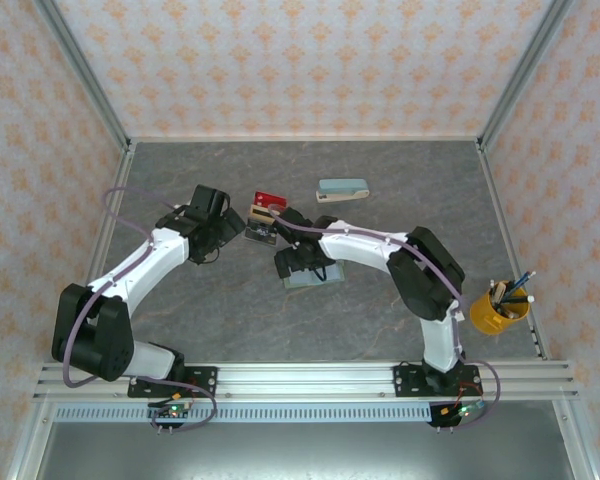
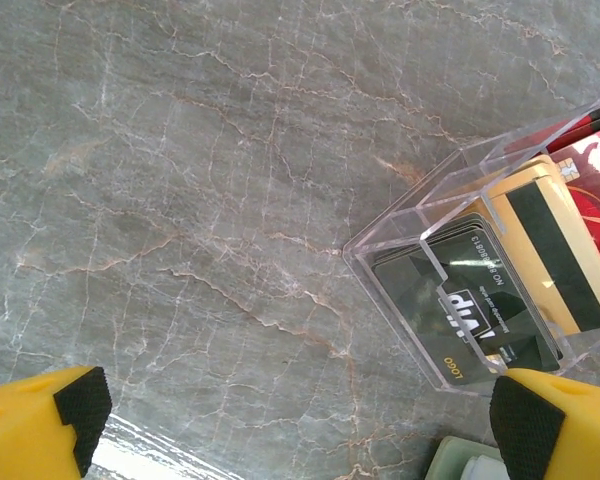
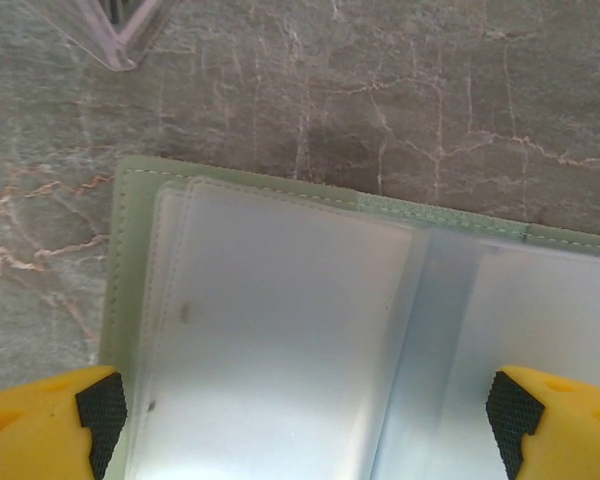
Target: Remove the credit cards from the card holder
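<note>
Left end effector (image 2: 302, 420): released, fingers spread wide above bare table (image 2: 180, 200), gripping nothing. Just beside: clear tray (image 2: 420, 215) with the credit cards (image 2: 460, 310) lying inside, dark grey, tan, red. Right end effector (image 3: 305, 420): likewise released, poised over card holder (image 3: 270, 330), spread open flat on table.
</note>
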You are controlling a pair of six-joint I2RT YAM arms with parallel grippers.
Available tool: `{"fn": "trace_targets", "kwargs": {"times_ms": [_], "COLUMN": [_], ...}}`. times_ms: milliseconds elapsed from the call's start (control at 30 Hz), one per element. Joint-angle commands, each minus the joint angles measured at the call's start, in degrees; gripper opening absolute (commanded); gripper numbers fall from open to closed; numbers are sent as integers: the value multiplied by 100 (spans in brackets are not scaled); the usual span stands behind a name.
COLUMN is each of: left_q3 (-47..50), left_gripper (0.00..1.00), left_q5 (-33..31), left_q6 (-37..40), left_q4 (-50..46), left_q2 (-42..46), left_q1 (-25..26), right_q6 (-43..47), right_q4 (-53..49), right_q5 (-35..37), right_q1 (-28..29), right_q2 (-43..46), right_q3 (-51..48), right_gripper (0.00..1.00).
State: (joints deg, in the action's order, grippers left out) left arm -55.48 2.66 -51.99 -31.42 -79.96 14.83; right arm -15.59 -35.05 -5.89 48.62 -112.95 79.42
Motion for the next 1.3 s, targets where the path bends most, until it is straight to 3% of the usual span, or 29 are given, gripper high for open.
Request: {"fn": "trace_targets", "kwargs": {"times_ms": [0, 133, 467, 867, 967, 1267], "left_q3": [61, 55, -37, -107, -149, -250], "left_gripper": [100, 100, 100, 100, 100, 100], "left_q5": [66, 168, 442, 536, 482, 392], "left_q6": [166, 159, 141, 150, 174, 368], "left_q4": [92, 127, 239, 260, 209, -7], "left_q2": [107, 56, -225, -301, -301, -77], "left_q1": [-79, -89, -86, -86, -94, -298], "right_q6": [-74, -115, -242, -737, -999, -1002], "right_q4": [-326, -272, 320, 927, 947, 758], "right_q5": [246, 172, -792, -1236, -1024, -501], "right_q1": [24, -23, -368, -634, -635, -635], "right_q2": [-170, -264, -86, 207, 200, 908], "right_q3": [156, 91, -443, -644, -523, -345], "right_gripper": [94, 87, 50, 33, 35, 66]}}
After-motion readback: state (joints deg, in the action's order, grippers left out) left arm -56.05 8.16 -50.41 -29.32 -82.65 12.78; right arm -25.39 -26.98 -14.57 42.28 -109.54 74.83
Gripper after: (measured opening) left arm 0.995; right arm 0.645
